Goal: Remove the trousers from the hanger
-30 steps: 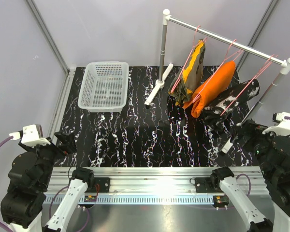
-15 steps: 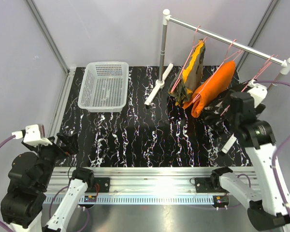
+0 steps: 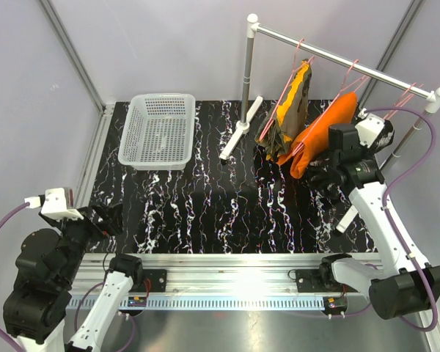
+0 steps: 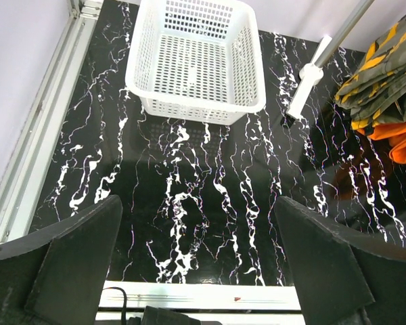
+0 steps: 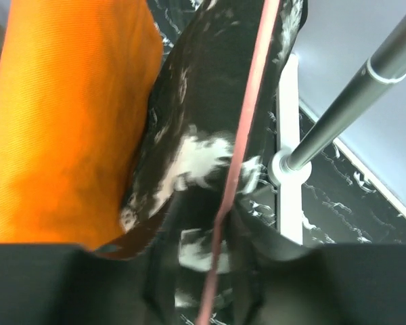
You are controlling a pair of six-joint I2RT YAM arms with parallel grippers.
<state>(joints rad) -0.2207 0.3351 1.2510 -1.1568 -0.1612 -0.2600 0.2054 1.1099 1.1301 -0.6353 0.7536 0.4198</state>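
Three pairs of trousers hang on pink hangers from a metal rail [image 3: 352, 66]: camouflage [image 3: 290, 110], bright orange [image 3: 319, 132] and black with white speckles [image 3: 323, 174]. My right gripper [image 3: 345, 165] is up at the black speckled pair. In the right wrist view its fingers [image 5: 213, 271] are closed on the black speckled cloth [image 5: 196, 122], with the pink hanger wire [image 5: 247, 115] running between them; the orange pair [image 5: 61, 115] hangs just to the left. My left gripper [image 3: 106, 216] is at the near left, open wide [image 4: 199, 250] and holding nothing.
A white mesh basket [image 3: 159, 130] stands at the back left of the black marbled table. The rack's post [image 3: 246, 73] and white foot [image 3: 238, 136] stand behind the middle; its right post [image 5: 352, 115] is close beside my right gripper. A metal frame rail [image 3: 235, 264] runs along the near edge.
My right arm has swung down from the near right to the black speckled trousers, and its jaws have closed from wide open onto the cloth. The left arm has barely moved.
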